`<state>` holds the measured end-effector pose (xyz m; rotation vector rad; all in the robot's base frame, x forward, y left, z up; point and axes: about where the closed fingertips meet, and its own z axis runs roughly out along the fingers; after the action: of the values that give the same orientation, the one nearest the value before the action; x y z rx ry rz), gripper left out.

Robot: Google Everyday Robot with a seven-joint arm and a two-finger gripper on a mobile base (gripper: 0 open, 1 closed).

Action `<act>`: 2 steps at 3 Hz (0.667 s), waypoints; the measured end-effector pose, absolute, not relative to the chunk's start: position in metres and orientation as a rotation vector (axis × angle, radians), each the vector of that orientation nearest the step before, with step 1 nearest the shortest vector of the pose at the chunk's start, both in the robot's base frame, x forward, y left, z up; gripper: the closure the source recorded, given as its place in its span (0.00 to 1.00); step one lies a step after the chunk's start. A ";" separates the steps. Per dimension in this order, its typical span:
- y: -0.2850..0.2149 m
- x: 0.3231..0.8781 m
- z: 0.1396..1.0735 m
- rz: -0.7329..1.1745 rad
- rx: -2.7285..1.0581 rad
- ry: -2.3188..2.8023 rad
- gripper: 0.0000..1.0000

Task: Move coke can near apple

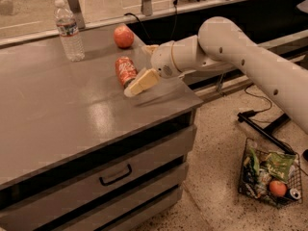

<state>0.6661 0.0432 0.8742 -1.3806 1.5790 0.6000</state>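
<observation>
Reach is nearly finished: the white, thick-jointed arm (250, 61) comes in from the right edge, and its gripper (138, 69) sits low over the grey table (57, 114) at centre frame. Its two cream fingers (143, 81) show well apart, so I judge it spread and holding nothing. The lower one lies just beside the small orange-red aluminium coke can (125, 71), perhaps touching its near end.

The coke can lies on its side left of centre, which likely explains the low, slanted approach: a toppled can must be caught across its body. The round, glossy red-orange apple (123, 36) rests near it, toward the top of the frame, so only a short carry remains. The clear plastic water bottle (69, 30) stands upright at upper left, well apart.
</observation>
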 end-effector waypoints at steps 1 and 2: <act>0.048 0.665 0.868 0.611 -1.384 1.578 0.18; 0.050 0.664 0.863 0.617 -1.386 1.581 0.41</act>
<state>0.6642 0.0504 0.8635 -1.3863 1.5814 0.6173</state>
